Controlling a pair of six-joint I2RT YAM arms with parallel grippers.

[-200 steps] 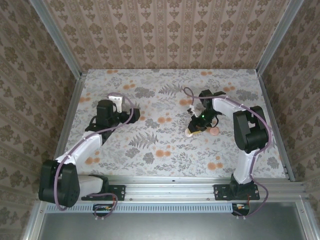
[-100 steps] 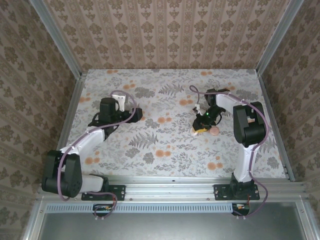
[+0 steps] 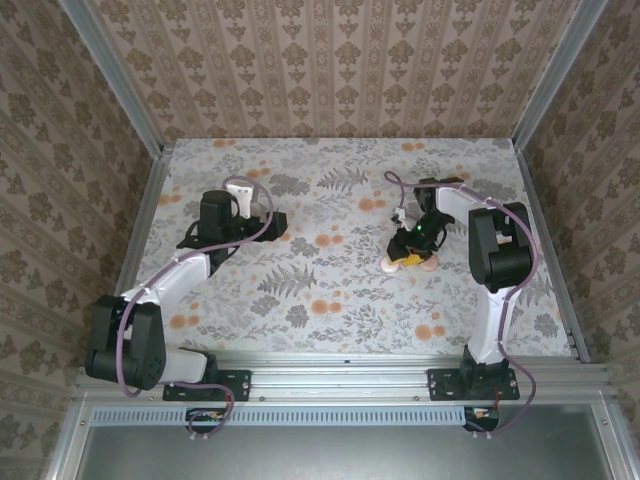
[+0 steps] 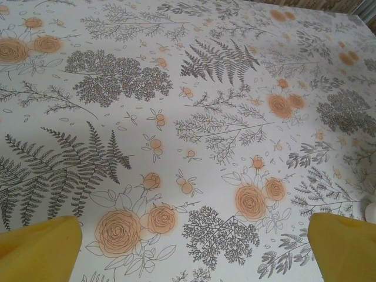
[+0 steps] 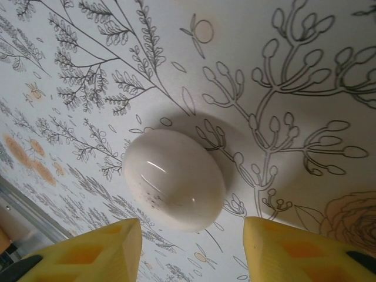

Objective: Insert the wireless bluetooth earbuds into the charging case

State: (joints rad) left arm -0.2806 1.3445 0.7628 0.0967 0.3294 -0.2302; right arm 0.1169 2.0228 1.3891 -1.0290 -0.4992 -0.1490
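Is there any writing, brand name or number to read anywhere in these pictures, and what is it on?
There is none that can be read.
The pale egg-shaped case shows no logo or label on the side in view; a few tiny specks on it are too small to make out.
The table cover and the walls carry only flower and leaf patterns.

Light is spread evenly and softly, and no harsh glare is seen. A broad, diffuse shadow is cast on the table (image 5: 247, 35) above and to the right of the charging case (image 5: 174, 179), and two thin glints are caught on its glossy shell. Below the case the yellow fingertips (image 5: 305, 252) are rendered slightly soft, while the print around it is kept sharp.
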